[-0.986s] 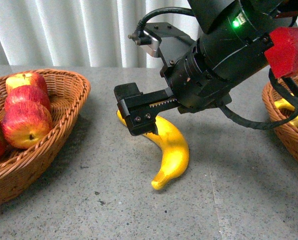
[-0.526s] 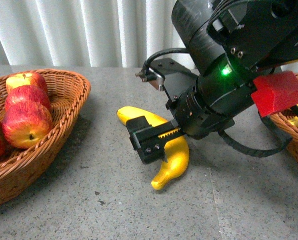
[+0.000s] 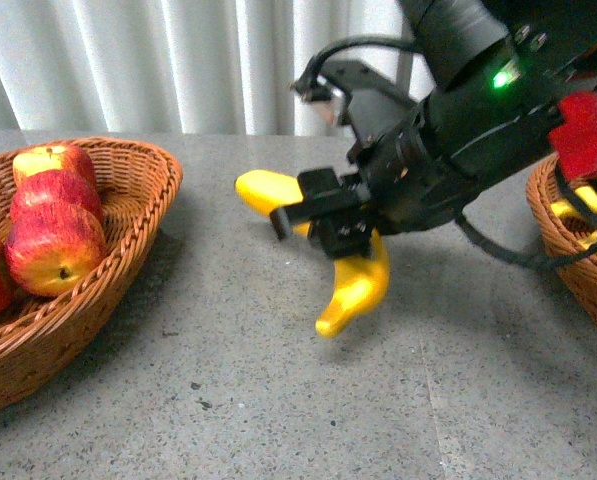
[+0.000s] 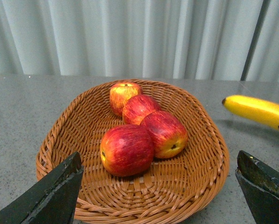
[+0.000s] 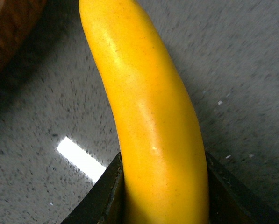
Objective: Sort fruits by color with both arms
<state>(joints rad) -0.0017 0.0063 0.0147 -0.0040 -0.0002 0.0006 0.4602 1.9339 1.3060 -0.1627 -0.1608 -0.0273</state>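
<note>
Front view gives you the right gripper (image 3: 328,222) clenched on the banana (image 3: 356,285), its 2 jaws pressed against either side of the fruit's middle. You can see the banana's lower tip hanging clear of the grey table (image 3: 278,400), with its shadow beneath. Your right wrist view confirms it: the banana (image 5: 148,116) is wedged between both black fingers (image 5: 106,196). On your left, the left gripper (image 4: 160,186) stands spread wide, holding nothing, facing a wicker basket (image 4: 60,154) with 4 apples (image 4: 127,149) inside. A second basket (image 3: 563,250) with yellow fruit sits at the far right.
</note>
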